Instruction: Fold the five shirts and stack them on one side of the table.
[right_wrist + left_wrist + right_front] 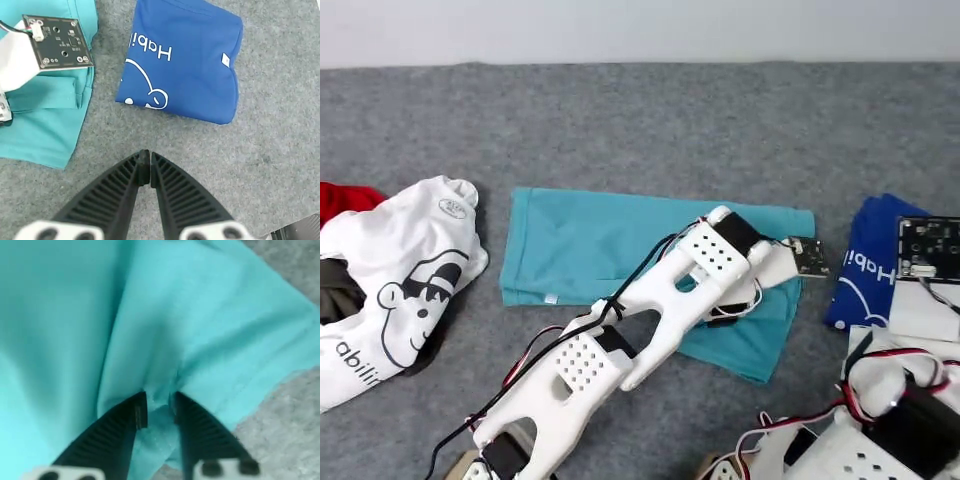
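The left end effector (159,406) is closing on a pinch of the teal shirt (610,245), which lies mid-frame on the tabletop (620,120), probably to draw a fold over, while the right end effector (150,167), closed and empty, hangs clear of the folded blue shirt (185,65).

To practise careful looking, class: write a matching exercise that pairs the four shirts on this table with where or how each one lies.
Things:
1. teal shirt
2. blue shirt
3. white shirt
4. red shirt

States:
A. folded, at the table's right
B. peeking out at the left edge
C. under the closing jaws of the left arm
D. rumpled heap with a black drawing on it

Pairs: 1-C, 2-A, 3-D, 4-B
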You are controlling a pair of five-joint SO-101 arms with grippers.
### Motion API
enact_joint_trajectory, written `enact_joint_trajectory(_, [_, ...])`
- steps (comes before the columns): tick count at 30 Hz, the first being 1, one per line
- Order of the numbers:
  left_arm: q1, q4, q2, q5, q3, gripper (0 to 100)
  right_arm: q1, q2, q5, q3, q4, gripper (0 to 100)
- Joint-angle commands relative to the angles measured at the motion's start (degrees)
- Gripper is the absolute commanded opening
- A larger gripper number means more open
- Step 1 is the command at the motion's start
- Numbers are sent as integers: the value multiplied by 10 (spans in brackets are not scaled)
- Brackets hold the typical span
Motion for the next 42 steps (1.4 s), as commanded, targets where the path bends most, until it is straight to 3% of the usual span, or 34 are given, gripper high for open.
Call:
enact_joint_trajectory(1, [14, 14, -8, -18, -21, 39, 8, -2, -1, -5, 22, 12])
enact_joint_trajectory(12, [2, 33, -8, -18, -76, 17, 8, -2, -1, -5, 22, 12])
enact_joint_trajectory(17, [-11, 33, -22, -16, -66, 142, 8, -2, -1, -5, 22, 12])
enact_joint_trajectory(21, [-5, 33, -37, -9, -64, 152, 8, -2, -2, -5, 22, 12])
enact_joint_trajectory(37, [3, 9, 25, -6, -65, 144, 8, -2, -4, -4, 22, 13])
enact_joint_trajectory(42, [3, 31, 25, 1, -119, 64, 8, -2, -4, -4, 22, 13])
